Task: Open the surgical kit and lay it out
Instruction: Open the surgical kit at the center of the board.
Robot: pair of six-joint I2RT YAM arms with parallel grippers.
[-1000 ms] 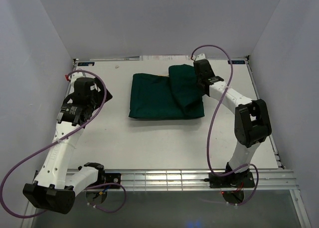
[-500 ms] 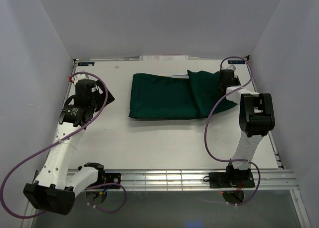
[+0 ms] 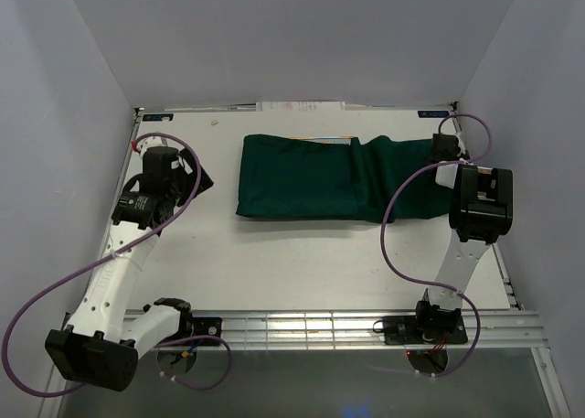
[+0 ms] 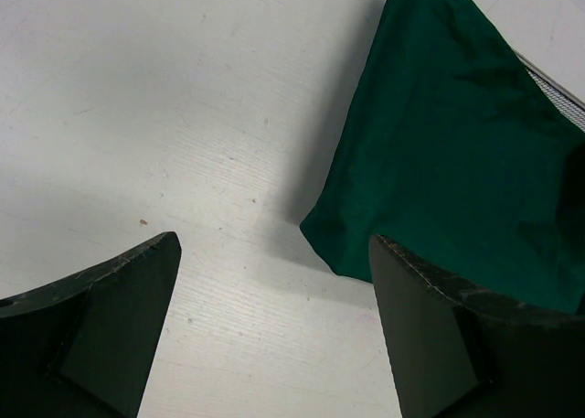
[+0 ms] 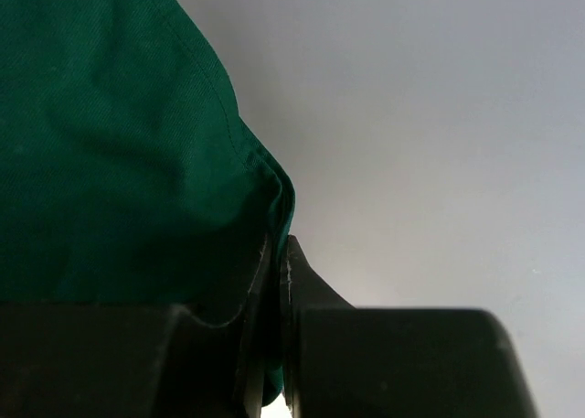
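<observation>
The left tool (image 4: pixel 274 262) hangs released over the worktop (image 3: pixel 302 253), beside the green wrap (image 3: pixel 292 176) at its left end. The wrap lies mid-worktop, one flap (image 3: pixel 402 176) drawn out rightward, the rest folded shut. At the far right, the right tool (image 5: pixel 279 285) pinches that flap's corner. Opening looks barely begun; nothing is laid out.

Matt green cloth wrap (image 3: pixel 292 180); smooth white table (image 3: pixel 274 253)

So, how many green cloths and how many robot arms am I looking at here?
Green cloth: 1
Robot arms: 2, the left arm and the right arm
Total: 3
</observation>
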